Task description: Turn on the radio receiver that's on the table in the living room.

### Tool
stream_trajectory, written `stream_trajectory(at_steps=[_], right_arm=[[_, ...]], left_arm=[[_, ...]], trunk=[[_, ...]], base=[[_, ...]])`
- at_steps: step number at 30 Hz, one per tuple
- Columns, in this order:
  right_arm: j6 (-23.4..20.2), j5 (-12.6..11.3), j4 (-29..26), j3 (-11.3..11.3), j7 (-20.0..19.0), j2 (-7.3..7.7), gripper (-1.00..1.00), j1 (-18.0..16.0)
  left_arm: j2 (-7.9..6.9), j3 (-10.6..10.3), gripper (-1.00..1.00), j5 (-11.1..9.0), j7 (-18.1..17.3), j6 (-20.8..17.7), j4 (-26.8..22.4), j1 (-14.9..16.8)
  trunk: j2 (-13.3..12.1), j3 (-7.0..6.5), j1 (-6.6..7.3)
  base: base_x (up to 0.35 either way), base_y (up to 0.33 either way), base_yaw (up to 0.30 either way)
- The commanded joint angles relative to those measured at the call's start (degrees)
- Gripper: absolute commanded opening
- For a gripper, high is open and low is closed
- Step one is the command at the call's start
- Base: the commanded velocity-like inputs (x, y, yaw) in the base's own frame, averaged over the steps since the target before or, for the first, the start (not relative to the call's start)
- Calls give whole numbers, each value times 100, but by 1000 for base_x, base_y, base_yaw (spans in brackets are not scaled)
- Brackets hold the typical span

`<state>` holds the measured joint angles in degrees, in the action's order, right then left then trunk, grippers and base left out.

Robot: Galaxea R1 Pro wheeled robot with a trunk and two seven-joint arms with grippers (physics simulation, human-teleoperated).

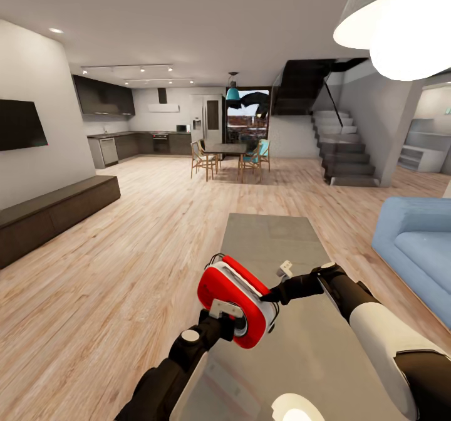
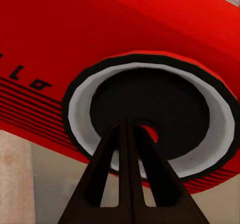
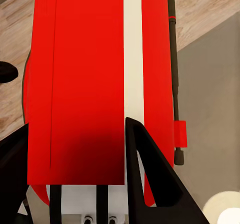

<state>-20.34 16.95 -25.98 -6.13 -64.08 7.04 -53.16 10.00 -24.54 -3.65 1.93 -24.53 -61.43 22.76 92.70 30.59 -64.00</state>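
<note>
The right hand is clamping the radio receiver above the table; the left hand, pressed together, is touching its dial.

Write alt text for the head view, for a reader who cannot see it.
A red radio receiver is tilted above the near end of a grey table, with the left end effector at its dial end and the right end effector against its side. Beyond lie wood floor, a blue sofa and a dining table.

wood plank floor, blue sofa, staircase, wall tv
</note>
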Motion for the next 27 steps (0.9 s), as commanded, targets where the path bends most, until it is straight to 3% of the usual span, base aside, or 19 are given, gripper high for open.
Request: stream_trajectory(at_steps=[1,13,27], right_arm=[[-5,-25,-4,16,-1,-1,-100,-1],[-11,-25,-4,8,-12,-6,-100,-1],[-14,-59,-4,7,-26,-28,-100,-1]], left_arm=[[0,1,-100,-2,0,0,7,16],[0,2,-100,-36,11,15,463,309],[0,-3,-100,-58,-11,177,760,334]], trunk=[[0,0,0],[0,0,0],[0,0,0]], base=[[0,0,0],[0,0,0],[0,0,0]])
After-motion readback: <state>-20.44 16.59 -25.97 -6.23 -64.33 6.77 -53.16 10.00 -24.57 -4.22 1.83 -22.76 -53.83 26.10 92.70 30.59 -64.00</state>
